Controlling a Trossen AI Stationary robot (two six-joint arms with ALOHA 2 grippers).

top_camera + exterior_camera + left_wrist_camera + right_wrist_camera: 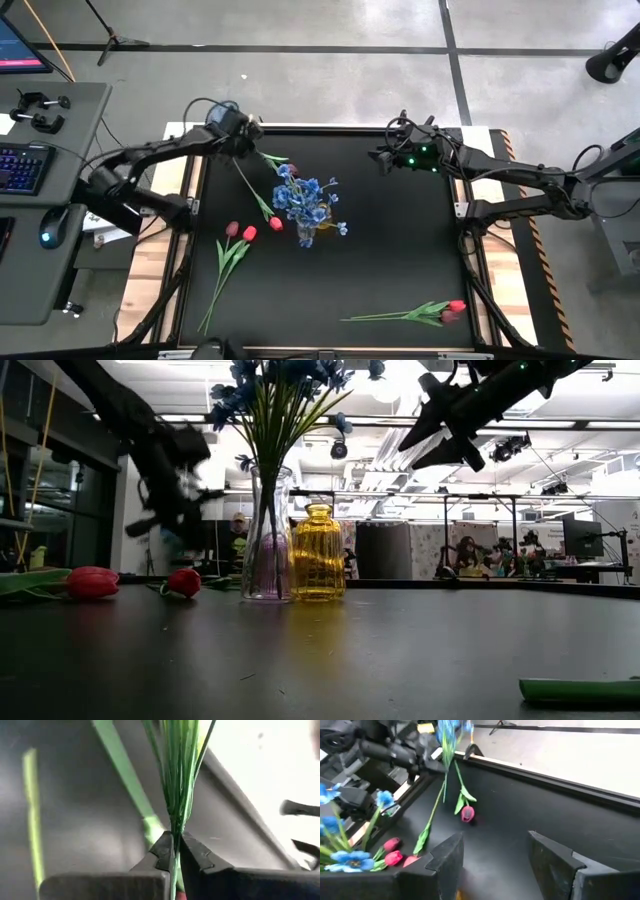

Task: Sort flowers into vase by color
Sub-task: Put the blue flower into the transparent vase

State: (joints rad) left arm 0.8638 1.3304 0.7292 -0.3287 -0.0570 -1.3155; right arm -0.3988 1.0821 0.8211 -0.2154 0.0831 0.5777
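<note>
Partway: one clear vase [266, 540] near counter centre already carries a bunch of blue blossoms [303, 200]; an amber vase [318, 552] just beside it looks empty. Left tool [175, 851] is at about 11 o'clock of the counter [400, 250], pinched together on a bundle of thin green stems [177, 780]; right wrist view shows blue heads [451, 729] on that bundle, so I judge it another blue bunch bound for the clear vase. Its long axis is near upright, hanging off the pinch. Right tool [495, 857] hovers near 1 o'clock, fingers apart, holding nothing.

Left to sort: two tulips [275, 222] lying from 11 toward centre, heads toward the vases; two red tulips [240, 232] at 8 o'clock, stems trailing toward 7; two tulips [452, 310] at 5 o'clock, lying across, heads toward 3
</note>
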